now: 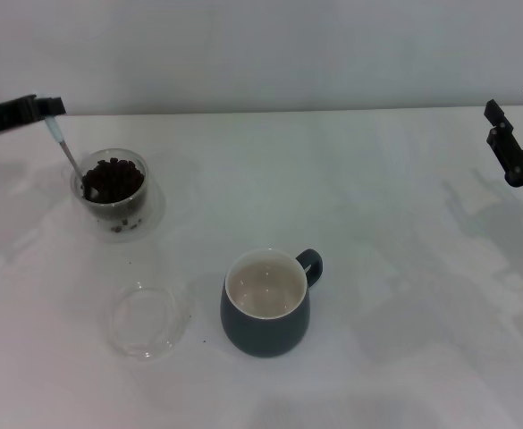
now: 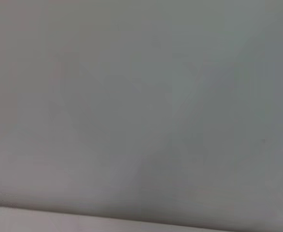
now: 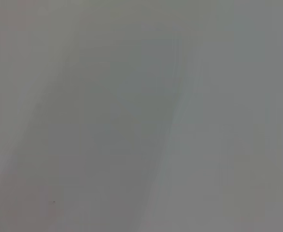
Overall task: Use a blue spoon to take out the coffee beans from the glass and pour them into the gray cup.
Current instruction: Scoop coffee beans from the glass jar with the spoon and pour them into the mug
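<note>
Our left gripper [image 1: 54, 109] is pinched tight on the top end of the blue spoon [image 1: 64, 147], far on the left side of the table [image 1: 377, 223]. The spoon slants down from our jaws, and its shiny bowl pokes into the coffee beans [image 1: 114, 179] at the left edge of the glass [image 1: 115, 189].

The glass sits far and left. It is nearly full of dark beans. A few beans seem to lie low by its base, but we cannot tell if they are inside or out.

The gray cup [image 1: 266, 304] stands nearer to us, close to the middle, well apart from the glass. Its white inside looks empty, so we think no beans have gone in yet. A flat clear dish [image 1: 147, 320] lies to the left of the cup.

Our right gripper [image 1: 516, 143] waits far off at the right edge, holding nothing. Its jaws stand part open.

We think the spoon is light, stiff and thin, so holding it by the pale handle end is best. The beans are small, hard and roll easily. We would keep the bowl flat on the way to the cup. The glass can break and may tip if we push it.
</note>
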Robot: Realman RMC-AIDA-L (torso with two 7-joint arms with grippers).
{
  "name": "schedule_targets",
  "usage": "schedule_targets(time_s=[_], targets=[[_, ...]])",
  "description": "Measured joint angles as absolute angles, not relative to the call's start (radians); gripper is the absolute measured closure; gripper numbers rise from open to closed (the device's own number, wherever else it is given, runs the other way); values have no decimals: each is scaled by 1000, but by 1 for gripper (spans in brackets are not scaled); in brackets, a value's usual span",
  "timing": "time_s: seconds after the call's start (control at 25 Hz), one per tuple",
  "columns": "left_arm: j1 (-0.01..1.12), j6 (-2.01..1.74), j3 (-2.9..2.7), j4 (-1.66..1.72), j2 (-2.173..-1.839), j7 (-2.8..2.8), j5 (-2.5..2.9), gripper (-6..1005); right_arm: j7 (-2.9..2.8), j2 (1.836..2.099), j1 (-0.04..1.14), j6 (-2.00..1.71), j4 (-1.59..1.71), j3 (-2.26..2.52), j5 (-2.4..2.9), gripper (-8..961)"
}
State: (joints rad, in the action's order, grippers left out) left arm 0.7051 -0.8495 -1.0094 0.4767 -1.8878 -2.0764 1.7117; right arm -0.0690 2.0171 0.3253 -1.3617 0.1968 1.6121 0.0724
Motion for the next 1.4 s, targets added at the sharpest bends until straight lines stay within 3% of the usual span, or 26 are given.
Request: schedule_targets(time_s=[0.68,1.4], targets=[[569,-857,-994,446,-1920,-2128,1473,866,-69,2017,327,-1341,204,1612,72,446],[495,-880,-978,396,-1926,-2118,1246,866,-62,2014,345,-1290,203,1605,72,446]])
